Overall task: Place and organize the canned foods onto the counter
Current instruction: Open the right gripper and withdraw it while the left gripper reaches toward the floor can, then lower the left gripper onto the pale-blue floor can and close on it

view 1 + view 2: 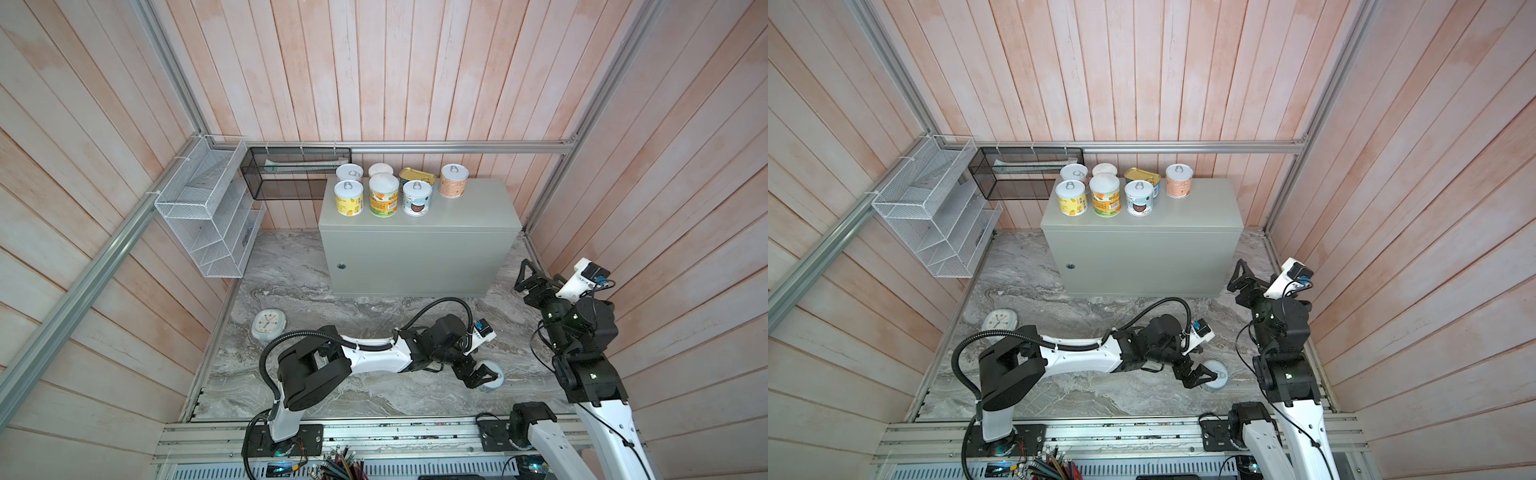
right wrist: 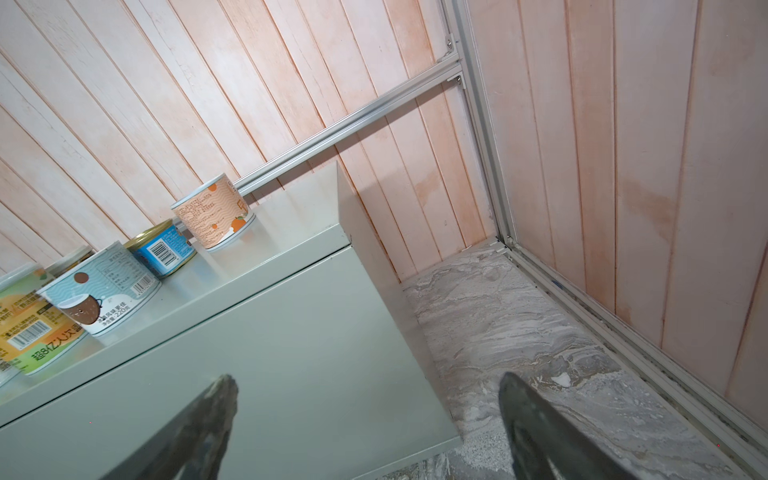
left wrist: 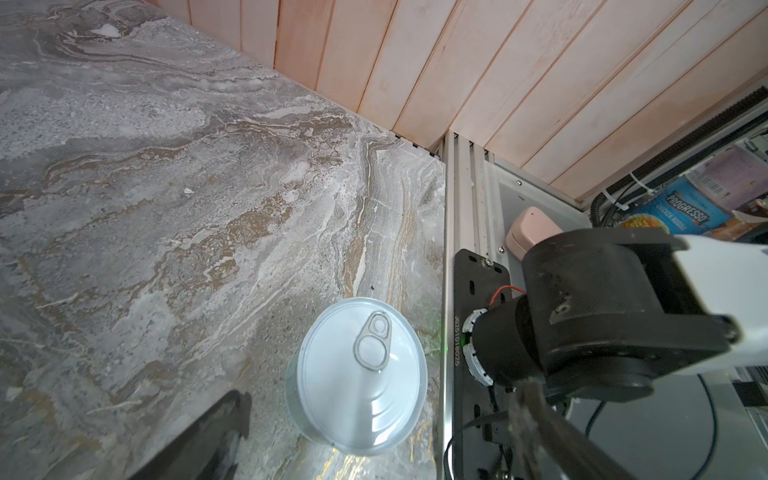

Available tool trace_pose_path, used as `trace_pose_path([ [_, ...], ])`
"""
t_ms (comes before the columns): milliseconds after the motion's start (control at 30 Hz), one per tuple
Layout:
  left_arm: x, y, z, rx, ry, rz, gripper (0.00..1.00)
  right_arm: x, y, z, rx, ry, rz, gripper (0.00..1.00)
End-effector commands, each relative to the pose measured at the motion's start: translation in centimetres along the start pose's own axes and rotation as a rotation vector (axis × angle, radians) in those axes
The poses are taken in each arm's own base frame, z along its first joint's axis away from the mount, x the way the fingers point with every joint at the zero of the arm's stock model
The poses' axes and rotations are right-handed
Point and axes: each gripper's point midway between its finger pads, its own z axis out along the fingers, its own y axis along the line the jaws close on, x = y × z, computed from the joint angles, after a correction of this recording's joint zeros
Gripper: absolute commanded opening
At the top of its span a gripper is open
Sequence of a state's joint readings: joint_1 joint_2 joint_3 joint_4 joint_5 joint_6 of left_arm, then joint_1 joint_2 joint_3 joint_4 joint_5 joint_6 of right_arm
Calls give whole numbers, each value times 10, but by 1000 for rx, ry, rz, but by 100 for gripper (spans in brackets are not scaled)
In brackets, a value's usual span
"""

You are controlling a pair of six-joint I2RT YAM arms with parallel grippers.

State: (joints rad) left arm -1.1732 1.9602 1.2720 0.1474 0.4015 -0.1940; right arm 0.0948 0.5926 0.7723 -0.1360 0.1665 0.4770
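Fingers [image 3: 216,432] of my left gripper [image 1: 483,377] stand spread wide, with a short silver-lidded pull-tab can [image 3: 361,365] upright between them on the grey marble surface [image 3: 145,208], apart from both. My right gripper [image 2: 368,378] gapes empty. Just ahead of its fingers, the grey-green metal counter [image 2: 249,353] carries the other canned foods [image 1: 383,199].

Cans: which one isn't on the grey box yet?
The white-lidded can on the marble by the left gripper; every other one stands on the box.
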Motion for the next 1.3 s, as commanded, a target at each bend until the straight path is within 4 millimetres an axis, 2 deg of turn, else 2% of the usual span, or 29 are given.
trace_pose_path([
  [0,4,-2,12,-12,42,40,100,-7,-8,-4,47,-20,-19,98],
  [233,15,7,33,-136,123,60,100,-9,-9,-9,51,-32,-28,98],
  [433,20,21,37,-242,146,43,100,-6,-5,-7,24,-21,-17,97],
  [1067,33,13,58,-208,233,71,100,2,-6,1,28,11,-45,97],
  [1267,42,20,68,-242,292,76,100,3,-7,1,34,13,-53,97],
])
